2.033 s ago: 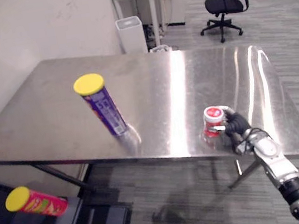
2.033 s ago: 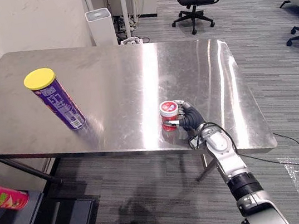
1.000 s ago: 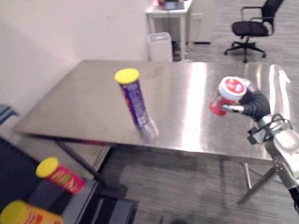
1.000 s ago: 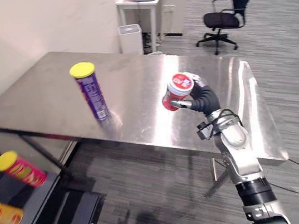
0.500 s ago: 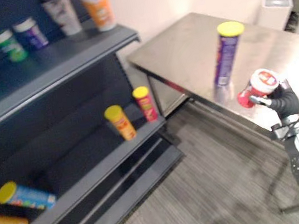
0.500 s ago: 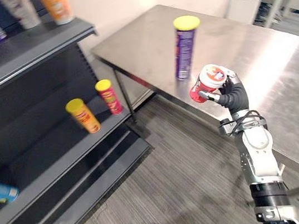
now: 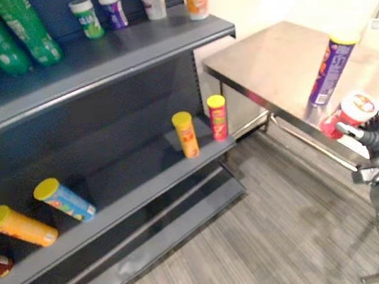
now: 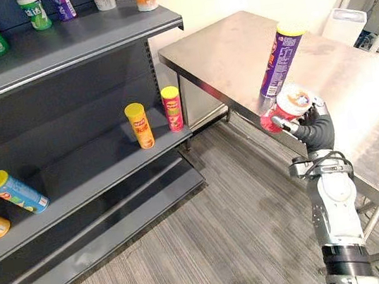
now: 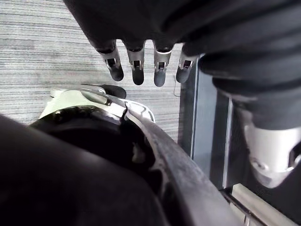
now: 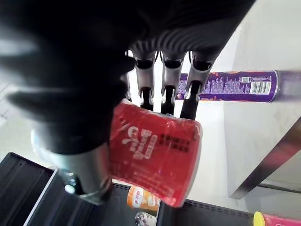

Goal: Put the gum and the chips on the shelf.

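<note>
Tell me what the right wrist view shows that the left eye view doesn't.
Right wrist view: fingers of the right hand curled across the side of the red gum canister. Left eye view: the dark shelf with green bottles above and chips cans below. Both: the gum canister in the right hand, and the purple chips can standing on the steel table.

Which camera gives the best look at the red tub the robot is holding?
The right wrist view: the red tub is close up, with the right hand curled round it. Both eye views show it small, white lid uppermost, held by the table edge near the purple can.
</note>
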